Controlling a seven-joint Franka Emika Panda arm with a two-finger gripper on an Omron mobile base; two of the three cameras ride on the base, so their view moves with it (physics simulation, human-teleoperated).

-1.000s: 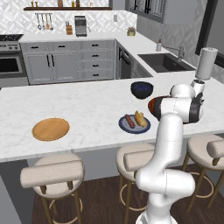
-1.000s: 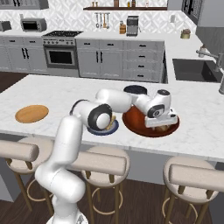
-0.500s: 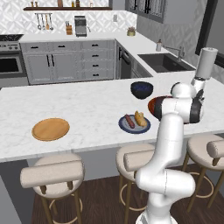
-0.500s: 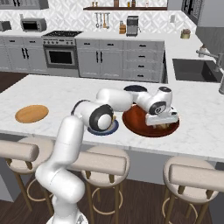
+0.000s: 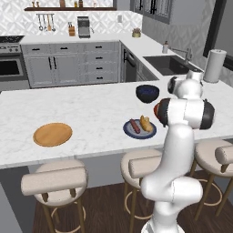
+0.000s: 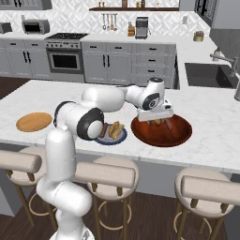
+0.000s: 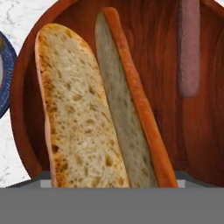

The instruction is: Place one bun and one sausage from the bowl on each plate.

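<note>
1. Gripper [image 6: 157, 122]: raised above the red-brown wooden bowl [image 6: 180, 136], fingers pointing down. In the hand view the split bun [image 7: 94, 109] sits directly below the camera and runs up to the bottom of the picture. The jaws appear to have drawn in against the bun's sides, but the fingertips are hidden, so a firm grip cannot be confirmed.

2. Bowl contents: the pale, split bun hangs between the fingers, lifted off the bowl's bottom, crumb side up, with an orange-brown crust along one edge. One reddish-brown sausage [image 7: 189, 52] lies apart from it, near the bowl wall.

3. Blue-grey plate [image 5: 128, 132]: located just beside the bowl on the marble counter [image 5: 91, 109]. It already carries one sausage [image 5: 135, 125] and one golden bun [image 5: 145, 123], side by side. This plate is judged complete.

4. Wooden plate [image 5: 52, 134]: located well apart from the bowl, toward the far left of the counter. Nothing lies on it.

5. Dark blue bowl [image 5: 147, 93]: stands behind the blue-grey plate and plays no part in this step.

6. Step in hand: pick the remaining bun from the bowl for the wooden plate. About half the task is judged done.

7. Next move: verify the grip, then carry the bun across the counter, passing over the loaded plate, and set it on the wooden plate. The sausage follows.
</note>
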